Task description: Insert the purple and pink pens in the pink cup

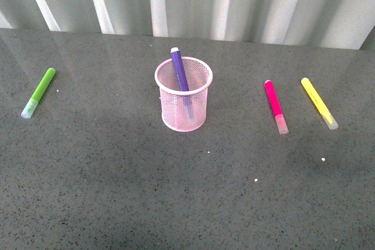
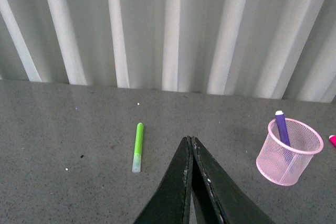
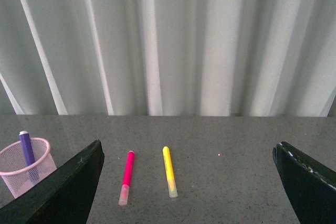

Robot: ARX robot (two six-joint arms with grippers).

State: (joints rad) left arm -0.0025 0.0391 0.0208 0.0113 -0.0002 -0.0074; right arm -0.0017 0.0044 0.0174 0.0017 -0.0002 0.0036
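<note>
Left tool: its two dark fingers are pressed together with nothing between them, hanging above the bench.
Right tool: fingers spread wide apart and empty, with the pink and yellow markers showing through the gap, well beyond them.
Pink pen: lies flat on the bench, right of centre in the front view, well apart from the cup, with its translucent cap end toward the camera. This is the one left to do.
Yellow marker: lies just right of the pink pen, near but not touching it. It is not part of the job.
Purple pen: already stands in the cup, leaning toward the upper left, its tip above the rim.
Pink cup: upright wire mesh holder at the centre of the front view.
Lime green marker: far left, to be left alone.
Handling: the pink pen looks light, stiff and smooth, and round enough to roll. I would pinch it across the barrel near the middle, clear of the yellow marker.
Risk: the mesh cup looks light and may tip or slide if the rim is knocked.
</note>
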